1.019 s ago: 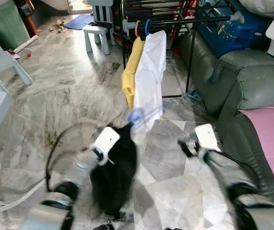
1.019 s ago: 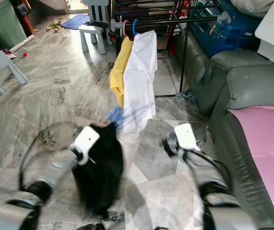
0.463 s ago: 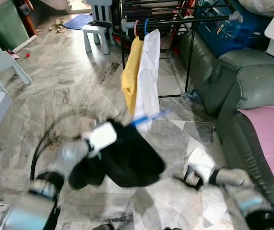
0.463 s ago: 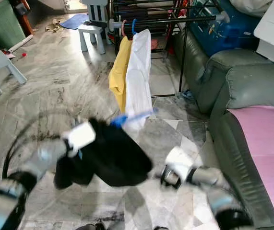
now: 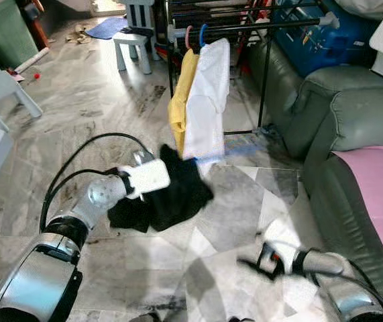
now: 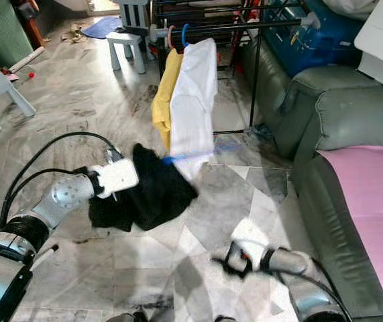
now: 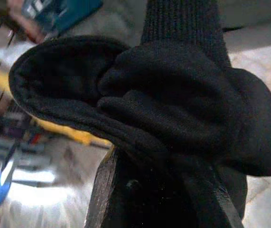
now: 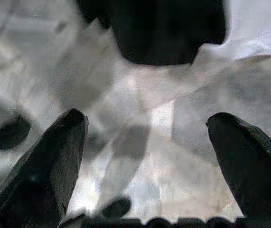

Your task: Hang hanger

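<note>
Nearest you, the right gripper [image 6: 226, 258] has drawn back over the floor [image 6: 198, 268], fingers spread wide and empty. To the left, the left gripper [image 7: 168, 190] is clenched on the black garment [image 5: 171, 191], which has swung up and forward from where it dangled a second ago. Its blue hanger [image 5: 221, 153] now points toward the sofa, beside the white shirt [image 5: 208, 94]. You're closing in, but the hanger isn't on the rail yet.

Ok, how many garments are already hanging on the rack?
2: a yellow garment and a white shirt beside it on the rack. Others may be hidden behind them.
</note>
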Tool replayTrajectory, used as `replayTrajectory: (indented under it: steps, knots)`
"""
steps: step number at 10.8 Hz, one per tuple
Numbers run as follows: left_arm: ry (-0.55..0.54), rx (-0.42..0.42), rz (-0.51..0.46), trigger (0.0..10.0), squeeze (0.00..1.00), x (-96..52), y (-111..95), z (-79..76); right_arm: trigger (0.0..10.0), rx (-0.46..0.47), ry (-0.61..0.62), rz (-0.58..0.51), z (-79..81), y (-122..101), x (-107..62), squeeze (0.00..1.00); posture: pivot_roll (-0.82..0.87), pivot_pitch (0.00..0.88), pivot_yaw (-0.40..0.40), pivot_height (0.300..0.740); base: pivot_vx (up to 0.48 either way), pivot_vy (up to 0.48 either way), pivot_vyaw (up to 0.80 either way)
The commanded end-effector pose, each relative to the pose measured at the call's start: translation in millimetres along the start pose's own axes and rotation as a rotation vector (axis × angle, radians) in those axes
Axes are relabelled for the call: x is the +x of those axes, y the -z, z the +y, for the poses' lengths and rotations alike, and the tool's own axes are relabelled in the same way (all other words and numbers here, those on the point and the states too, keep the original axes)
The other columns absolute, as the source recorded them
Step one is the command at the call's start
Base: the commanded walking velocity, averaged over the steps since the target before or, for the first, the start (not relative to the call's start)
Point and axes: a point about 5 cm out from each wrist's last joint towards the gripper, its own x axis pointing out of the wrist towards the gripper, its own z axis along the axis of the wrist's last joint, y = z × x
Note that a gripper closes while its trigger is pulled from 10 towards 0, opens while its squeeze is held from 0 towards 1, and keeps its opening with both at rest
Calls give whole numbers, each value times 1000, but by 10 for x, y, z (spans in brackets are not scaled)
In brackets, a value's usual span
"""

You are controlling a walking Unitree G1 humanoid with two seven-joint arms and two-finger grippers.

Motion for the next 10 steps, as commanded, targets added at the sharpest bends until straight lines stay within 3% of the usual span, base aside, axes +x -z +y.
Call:
replayTrajectory:
  steps: [1,2,5,10]
  knots:
    - [-5,25,-13,10000,0,-22,-35,112,10000,59,56,-107,-56,-145,-8,0,-102,120,79,740,0,0,0]
    - [-27,-14,-6,10000,0,-32,-10,118,10000,120,137,-203,-105,-287,13,0,-106,118,79,740,0,0,0]
    - [-55,-134,-9,10000,0,-6,12,82,10000,287,275,-299,-151,-394,66,0,-104,114,63,740,0,0,-696]
    - [-45,-159,-10,10000,0,-10,16,90,10000,291,280,-285,-68,-407,151,0,-102,112,59,740,0,425,-724]
